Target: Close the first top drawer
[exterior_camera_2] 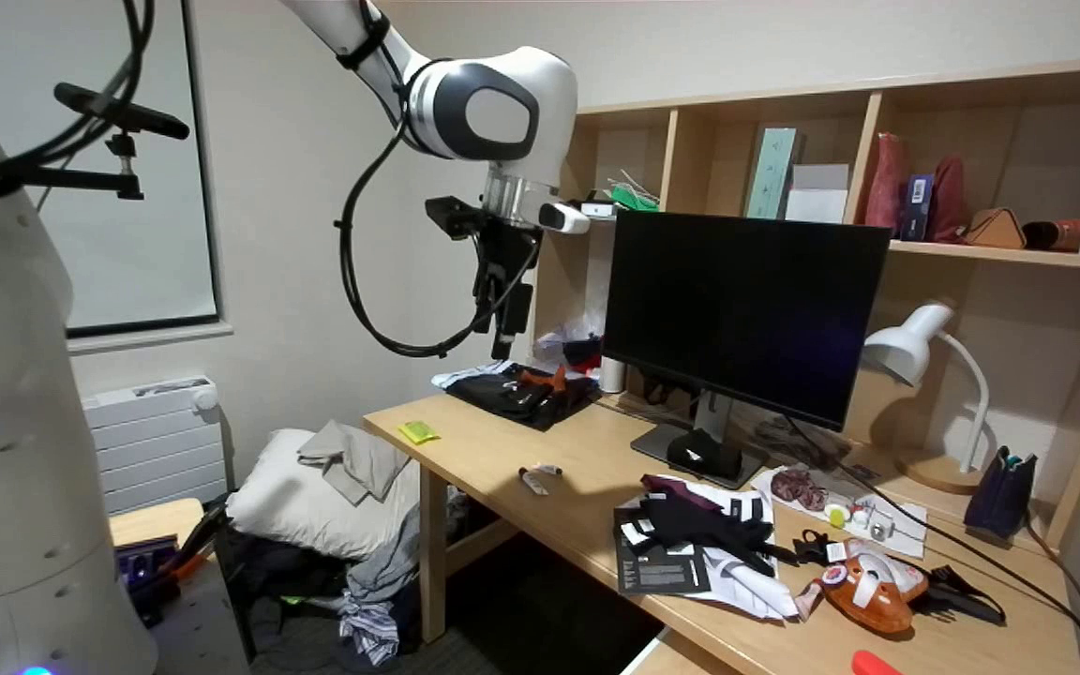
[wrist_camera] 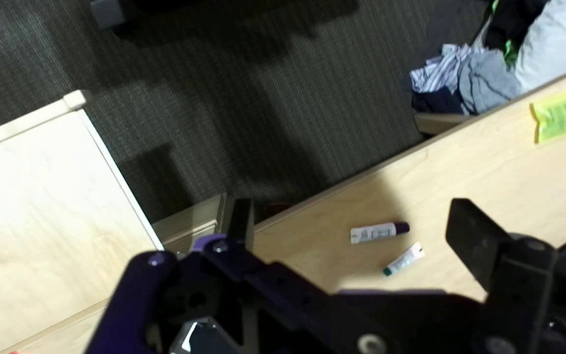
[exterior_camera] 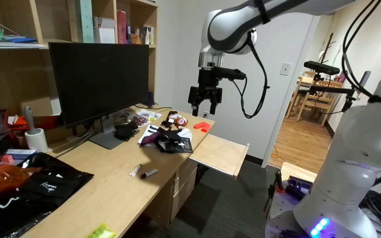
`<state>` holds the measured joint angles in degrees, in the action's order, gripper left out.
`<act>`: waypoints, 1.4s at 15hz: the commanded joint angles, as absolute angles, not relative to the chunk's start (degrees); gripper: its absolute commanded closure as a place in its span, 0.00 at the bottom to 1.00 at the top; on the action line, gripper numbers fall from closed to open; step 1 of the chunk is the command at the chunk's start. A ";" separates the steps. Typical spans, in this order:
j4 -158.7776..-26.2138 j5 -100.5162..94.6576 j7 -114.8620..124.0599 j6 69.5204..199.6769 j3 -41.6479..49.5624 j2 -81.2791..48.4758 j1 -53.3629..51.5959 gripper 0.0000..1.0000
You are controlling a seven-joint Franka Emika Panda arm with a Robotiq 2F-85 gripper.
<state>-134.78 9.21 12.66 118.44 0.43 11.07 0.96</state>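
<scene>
The first top drawer (exterior_camera: 222, 153) is pale beige wood and stands pulled out from under the desk's front edge in an exterior view. Its inside looks bare and its front panel faces away from the desk. Only a corner of the drawer (exterior_camera_2: 676, 656) shows at the bottom of an exterior view. It fills the left of the wrist view (wrist_camera: 52, 221). My gripper (exterior_camera: 204, 110) is open and empty, high above the desk and apart from the drawer. It also shows in an exterior view (exterior_camera_2: 504, 342), and in the wrist view its fingers (wrist_camera: 352, 211) are wide apart.
The desk (exterior_camera: 121, 178) carries a monitor (exterior_camera: 99, 79), small tubes (wrist_camera: 379, 232), dark cloth items (exterior_camera_2: 709, 525), an orange plush item (exterior_camera_2: 868, 595) and red pieces (exterior_camera: 202, 126) near the drawer. Lower drawer fronts (exterior_camera: 184, 193) stand under the desk. A wall and door frame lie behind.
</scene>
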 commanded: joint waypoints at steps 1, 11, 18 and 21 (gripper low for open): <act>-138.84 8.01 19.11 127.21 1.48 10.82 3.78 0.00; -148.87 0.99 29.20 147.16 13.07 1.59 17.35 0.00; -144.32 5.05 36.24 154.90 22.31 -12.39 20.15 0.00; -144.97 5.76 36.36 153.53 23.62 -11.29 19.03 0.00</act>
